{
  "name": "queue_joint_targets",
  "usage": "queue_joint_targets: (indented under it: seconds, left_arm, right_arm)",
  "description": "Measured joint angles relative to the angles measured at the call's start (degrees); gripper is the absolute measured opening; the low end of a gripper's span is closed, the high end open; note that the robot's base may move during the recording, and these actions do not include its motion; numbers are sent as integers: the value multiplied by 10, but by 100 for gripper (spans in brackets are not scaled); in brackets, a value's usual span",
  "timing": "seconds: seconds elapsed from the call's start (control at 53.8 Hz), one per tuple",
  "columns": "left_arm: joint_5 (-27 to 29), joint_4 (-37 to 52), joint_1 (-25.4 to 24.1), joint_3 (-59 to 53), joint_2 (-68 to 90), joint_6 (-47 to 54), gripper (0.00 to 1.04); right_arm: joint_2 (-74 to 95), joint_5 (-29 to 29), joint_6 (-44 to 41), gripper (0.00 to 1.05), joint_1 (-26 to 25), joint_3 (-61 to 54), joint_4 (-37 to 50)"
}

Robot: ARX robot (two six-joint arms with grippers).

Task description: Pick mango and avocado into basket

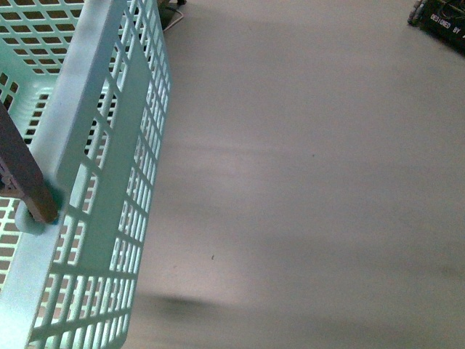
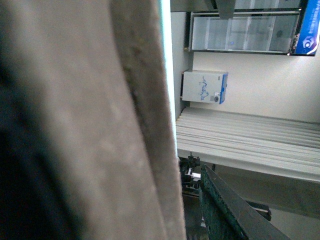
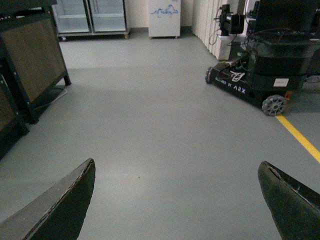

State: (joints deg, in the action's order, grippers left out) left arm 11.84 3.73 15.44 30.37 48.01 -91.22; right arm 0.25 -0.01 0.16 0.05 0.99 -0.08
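Observation:
The pale turquoise slotted basket point(image 1: 109, 145) fills the left of the front view, tilted, with grey floor beyond it. Its brown handle point(image 1: 22, 174) meets the rim at the lower left. In the left wrist view the brown handle point(image 2: 100, 125) fills the left half, very close. My left gripper point(image 2: 185, 205) is shut on it, with one dark finger point(image 2: 225, 210) showing beside it. My right gripper point(image 3: 177, 200) is open and empty, its two fingertips point(image 3: 65, 205) wide apart over bare grey floor. The mango and the avocado are out of view, and neither arm shows in the front view.
Another wheeled ARX robot base point(image 3: 260, 75) stands on the floor beside a yellow line point(image 3: 300, 137). A dark cabinet point(image 3: 30, 65) stands on the other side. Glass-door fridges point(image 3: 90, 17) and a white chest point(image 3: 164, 17) line the far wall. A dark printed object point(image 1: 443, 22) shows at the front view's top right.

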Motion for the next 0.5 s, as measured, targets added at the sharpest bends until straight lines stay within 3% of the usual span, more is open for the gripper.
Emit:
queue_joint_targets:
  seconds: [0.502]
  left_arm:
    - [0, 0, 0, 0, 0, 0, 29]
  right_arm:
    - [0, 0, 0, 96, 0, 0, 0]
